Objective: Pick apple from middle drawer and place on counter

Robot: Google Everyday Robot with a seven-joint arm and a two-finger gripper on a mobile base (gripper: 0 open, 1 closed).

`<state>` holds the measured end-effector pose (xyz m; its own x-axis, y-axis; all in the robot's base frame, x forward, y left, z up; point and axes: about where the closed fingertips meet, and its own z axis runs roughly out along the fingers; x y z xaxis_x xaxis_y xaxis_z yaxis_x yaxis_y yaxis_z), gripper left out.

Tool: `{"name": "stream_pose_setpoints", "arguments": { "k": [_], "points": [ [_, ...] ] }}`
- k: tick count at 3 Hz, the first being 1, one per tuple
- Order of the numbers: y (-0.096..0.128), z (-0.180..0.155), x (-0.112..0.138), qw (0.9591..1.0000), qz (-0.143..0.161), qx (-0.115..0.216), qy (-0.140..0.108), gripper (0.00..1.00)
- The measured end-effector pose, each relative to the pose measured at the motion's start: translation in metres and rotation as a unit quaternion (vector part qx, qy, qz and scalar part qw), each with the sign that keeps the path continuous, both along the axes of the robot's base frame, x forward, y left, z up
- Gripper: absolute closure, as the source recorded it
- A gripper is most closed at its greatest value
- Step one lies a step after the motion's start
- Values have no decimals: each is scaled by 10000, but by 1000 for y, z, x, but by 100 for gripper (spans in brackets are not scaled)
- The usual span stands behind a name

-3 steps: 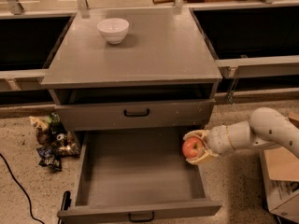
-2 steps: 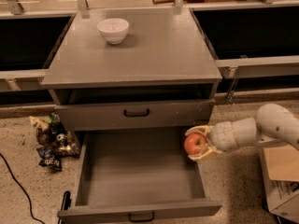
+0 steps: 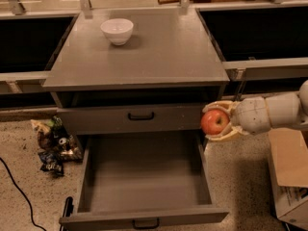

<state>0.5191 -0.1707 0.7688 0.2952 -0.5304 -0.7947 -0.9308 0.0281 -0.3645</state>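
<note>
Smooth off-white rounded arm segments, cream curved-finger tool beside the cabinet's right edge

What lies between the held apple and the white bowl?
In the camera view, only bare counter lies between the bowl and the apple, which the gripper holds just off the counter's right front corner.

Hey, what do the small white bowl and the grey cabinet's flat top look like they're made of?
Small white bowl: likely glazed ceramic, maybe plastic; smooth, softly shiny. Grey counter top: matte painted wood or laminate; even, no glare. The cream gripper, right of the closed grey middle drawer, holds the round red apple.
</note>
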Motion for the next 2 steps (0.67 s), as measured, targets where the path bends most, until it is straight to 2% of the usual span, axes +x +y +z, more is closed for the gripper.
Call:
{"name": "stream_pose_setpoints", "arguments": {
  "k": [1, 2],
  "points": [
    [-2, 47, -7, 9975, 10, -383, -587, 100],
    [-1, 47, -6, 9976, 16, -380, -586, 100]
  ]
}}
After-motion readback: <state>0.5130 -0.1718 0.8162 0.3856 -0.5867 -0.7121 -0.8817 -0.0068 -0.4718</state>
